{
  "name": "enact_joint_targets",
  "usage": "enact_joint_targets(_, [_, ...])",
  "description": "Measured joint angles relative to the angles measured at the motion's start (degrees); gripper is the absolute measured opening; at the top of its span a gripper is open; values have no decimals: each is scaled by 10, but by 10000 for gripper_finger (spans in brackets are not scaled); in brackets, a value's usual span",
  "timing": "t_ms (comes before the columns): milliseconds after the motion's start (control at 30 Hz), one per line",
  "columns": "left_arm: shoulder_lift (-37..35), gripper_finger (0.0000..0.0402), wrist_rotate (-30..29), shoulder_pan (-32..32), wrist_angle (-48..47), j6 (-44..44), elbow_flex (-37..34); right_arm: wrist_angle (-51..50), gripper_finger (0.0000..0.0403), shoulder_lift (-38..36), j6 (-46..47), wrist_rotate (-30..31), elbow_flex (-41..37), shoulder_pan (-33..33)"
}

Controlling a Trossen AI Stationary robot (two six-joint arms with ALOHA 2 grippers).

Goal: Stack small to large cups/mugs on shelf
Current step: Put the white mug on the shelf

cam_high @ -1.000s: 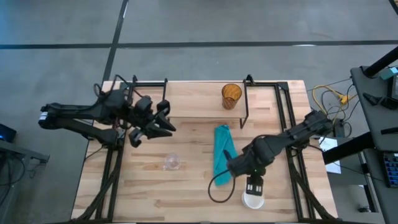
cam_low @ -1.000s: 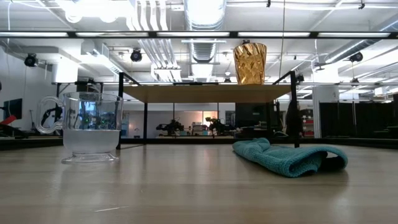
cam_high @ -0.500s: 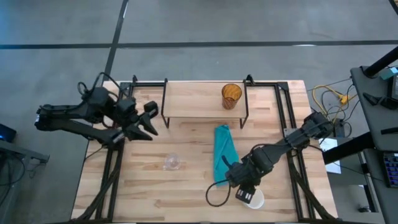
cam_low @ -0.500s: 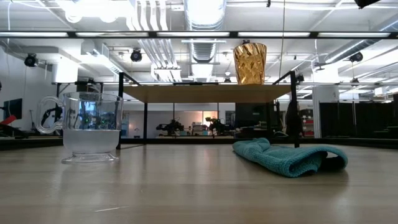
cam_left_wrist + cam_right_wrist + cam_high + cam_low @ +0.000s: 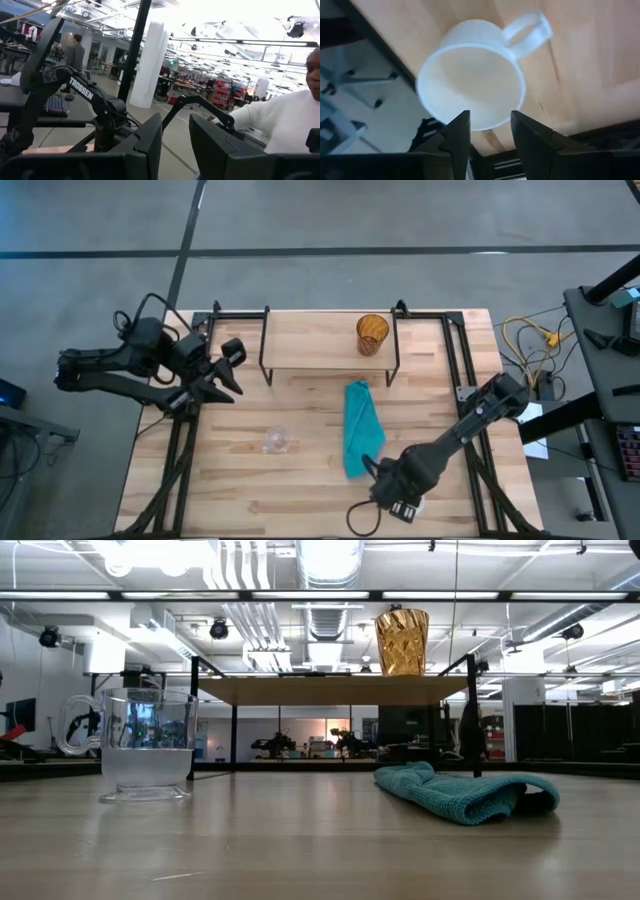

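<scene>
I have the right gripper low over the near edge of the table, right above the white mug. In the right wrist view its two fingers stand apart, empty, with the mug's rim just ahead of them and the handle pointing away from me.

The mug is ceramic, so I judge it stiff, fairly heavy for its size, glazed and slippery, and likely to chip if knocked. It sits close to the table's edge, so a sideways nudge could push it off. I would take it by the wall, one finger inside the rim and one outside, on the side away from the handle, and close firmly.

The clear glass stands well apart on the left half of the table, left of the teal cloth; it looks light, thin and fragile, so it needs a gentle pinch at the rim. The amber cup already stands on the right end of the shelf; its ridged wall should give better purchase.

The left gripper waits above the table's left part, beside the shelf, fingers parted with nothing between them.
</scene>
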Motion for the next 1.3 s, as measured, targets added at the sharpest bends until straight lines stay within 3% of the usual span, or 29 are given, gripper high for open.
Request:
enact_joint_targets(200, [18, 86, -2, 0, 5, -2, 1, -41, 137, 2, 7, 22, 0, 1])
enact_joint_targets(733, [54, 86, -5, 0, 12, -4, 13, -34, 134, 3, 9, 21, -34, 1])
enact_joint_targets(1300, [35, 86, -4, 0, 26, -4, 12, 55, 130, 4, 35, 16, -75, 0])
